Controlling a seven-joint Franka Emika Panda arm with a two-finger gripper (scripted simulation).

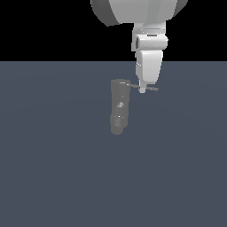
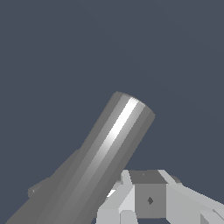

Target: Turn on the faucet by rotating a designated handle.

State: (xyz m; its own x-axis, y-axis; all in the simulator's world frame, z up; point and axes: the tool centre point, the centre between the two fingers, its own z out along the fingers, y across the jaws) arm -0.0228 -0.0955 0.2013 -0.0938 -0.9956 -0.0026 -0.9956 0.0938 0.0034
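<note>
The faucet [image 1: 119,106] is a dull grey segmented column with pale specks; in the wrist view the faucet [image 2: 105,153] runs slantwise as a thick shiny cylinder. The handle [image 1: 153,88], a thin dark rod, sticks out from the column's top toward the exterior view's right. My white gripper [image 1: 142,88] comes down from above, and its narrow tip lies right on the rod about halfway along it. In the wrist view the gripper [image 2: 148,210] shows white finger parts on either side of a grey block. I cannot tell whether the fingers are open or shut.
A flat blue-grey floor [image 1: 53,168] spreads around the faucet, under a black background. The robot's bulky white arm [image 1: 137,11] hangs over the scene at the top.
</note>
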